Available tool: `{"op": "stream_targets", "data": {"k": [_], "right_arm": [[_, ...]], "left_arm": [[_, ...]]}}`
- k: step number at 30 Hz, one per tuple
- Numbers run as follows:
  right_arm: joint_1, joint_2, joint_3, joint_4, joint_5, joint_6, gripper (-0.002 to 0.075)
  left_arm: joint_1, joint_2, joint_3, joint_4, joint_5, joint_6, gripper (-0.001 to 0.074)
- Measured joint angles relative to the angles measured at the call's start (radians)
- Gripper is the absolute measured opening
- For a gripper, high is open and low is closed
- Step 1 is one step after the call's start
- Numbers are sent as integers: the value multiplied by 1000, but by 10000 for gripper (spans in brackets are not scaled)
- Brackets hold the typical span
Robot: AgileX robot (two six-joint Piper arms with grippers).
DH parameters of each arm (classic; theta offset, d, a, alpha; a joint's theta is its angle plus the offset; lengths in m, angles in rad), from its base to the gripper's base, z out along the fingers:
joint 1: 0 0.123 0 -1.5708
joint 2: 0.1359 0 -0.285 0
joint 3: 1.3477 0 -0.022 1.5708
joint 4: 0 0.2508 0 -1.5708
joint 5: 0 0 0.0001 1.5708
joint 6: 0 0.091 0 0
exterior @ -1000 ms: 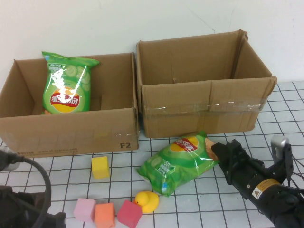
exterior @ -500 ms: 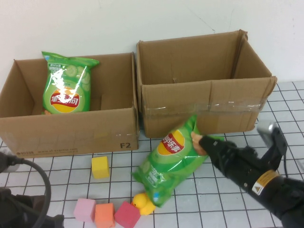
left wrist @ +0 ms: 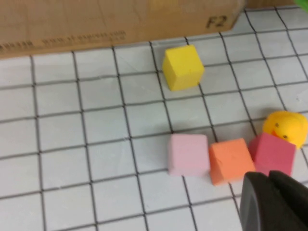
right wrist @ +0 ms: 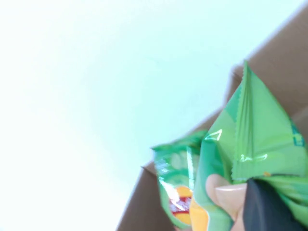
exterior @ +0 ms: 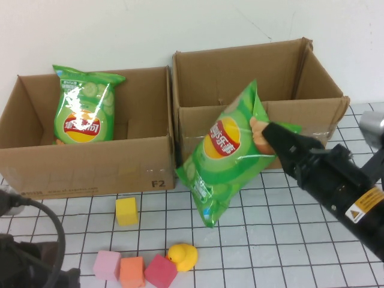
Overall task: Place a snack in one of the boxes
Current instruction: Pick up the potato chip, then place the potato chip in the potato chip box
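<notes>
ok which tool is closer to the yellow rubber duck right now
Left. The left tool, shut, hangs raised at the table's near left edge, just beside the pink cubes next to the yellow rubber duck. The right tool is raised, gripping the chip bag before the right box.

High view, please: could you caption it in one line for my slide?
Right claw holds a green chip bag aloft before the right-hand cardboard box; left claw parked near foam cubes.
</notes>
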Motion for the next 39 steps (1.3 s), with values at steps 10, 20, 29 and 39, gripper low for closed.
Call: {"op": "stream_targets", "data": {"k": [10, 20, 29, 39], "right_arm": [[-1, -37, -291, -254, 191, 20, 11], [-1, 147, -770, -402, 442, 12, 11], [-1, 387, -1037, -464, 481, 9, 10], [-1, 487, -1133, -552, 513, -33, 16]], "left_arm": [[0, -72, 0, 136, 0, -106, -1], [0, -86, 0, 140, 13, -122, -1], [0, -86, 0, 140, 13, -129, -1], [0, -86, 0, 140, 19, -129, -1]]}}
